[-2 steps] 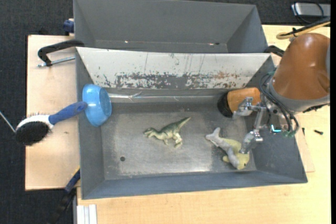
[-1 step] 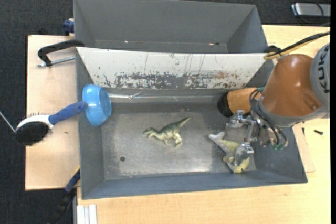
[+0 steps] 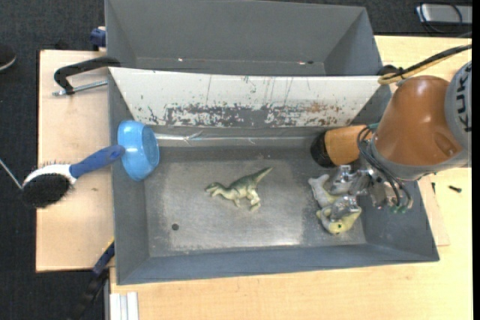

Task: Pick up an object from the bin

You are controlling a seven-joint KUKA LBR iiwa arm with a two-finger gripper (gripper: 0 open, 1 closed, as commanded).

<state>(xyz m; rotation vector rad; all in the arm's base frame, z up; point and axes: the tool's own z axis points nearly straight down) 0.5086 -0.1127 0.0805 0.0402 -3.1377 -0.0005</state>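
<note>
Though the grey bin (image 3: 225, 26) holds only 4 loose things, two crowd together. The arm's orange-covered wrist (image 3: 416, 124) hangs over the right end, setting the gripper (image 3: 346, 198) low in that corner. A blue scoop (image 3: 137, 150) leans against the left wall. A green dinosaur (image 3: 240, 191) lies mid-floor. Just under the gripper sits a small yellowish thing (image 3: 337, 222), perhaps a toy, beside a pale lump (image 3: 321, 189); whether the claw is open or closed I cannot tell.
</note>
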